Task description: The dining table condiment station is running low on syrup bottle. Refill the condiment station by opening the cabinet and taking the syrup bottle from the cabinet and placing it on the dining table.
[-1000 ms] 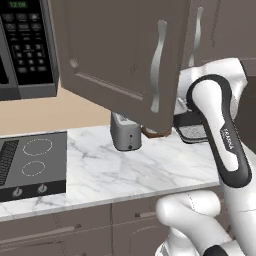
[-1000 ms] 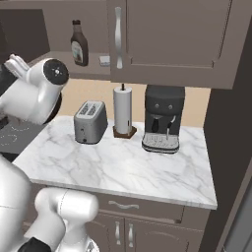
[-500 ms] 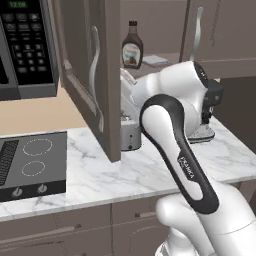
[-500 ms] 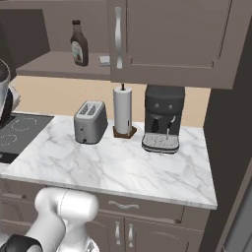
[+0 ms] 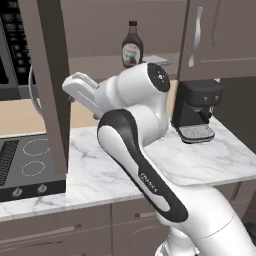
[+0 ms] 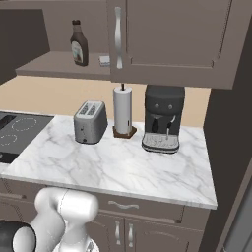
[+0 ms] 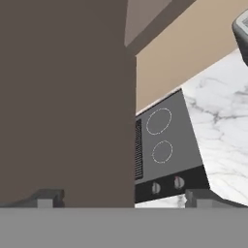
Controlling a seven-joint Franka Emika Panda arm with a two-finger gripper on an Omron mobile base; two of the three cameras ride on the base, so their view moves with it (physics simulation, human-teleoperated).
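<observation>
Standing on the open cabinet [image 5: 50,85] shelf, the syrup bottle [image 5: 132,45] waits untouched — gripper [image 7: 123,197] fingertips spread apart, facing the door.

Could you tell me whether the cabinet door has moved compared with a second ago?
Yes. In the left base view the cabinet door has swung further open, away to the left of the syrup bottle, which now stands uncovered on the shelf.

Syrup bottle [image 6: 78,43]: glossy dark plastic, paper-look label. Cabinet [image 5: 47,75] door: matt taupe, painted-wood look. Tabletop [image 6: 123,162]: polished white marble, grey veins. Toaster [image 6: 90,122]: brushed metal. Coffee machine [image 6: 162,119]: matt dark plastic. Cooktop [image 7: 167,147]: smooth grey glass.
</observation>
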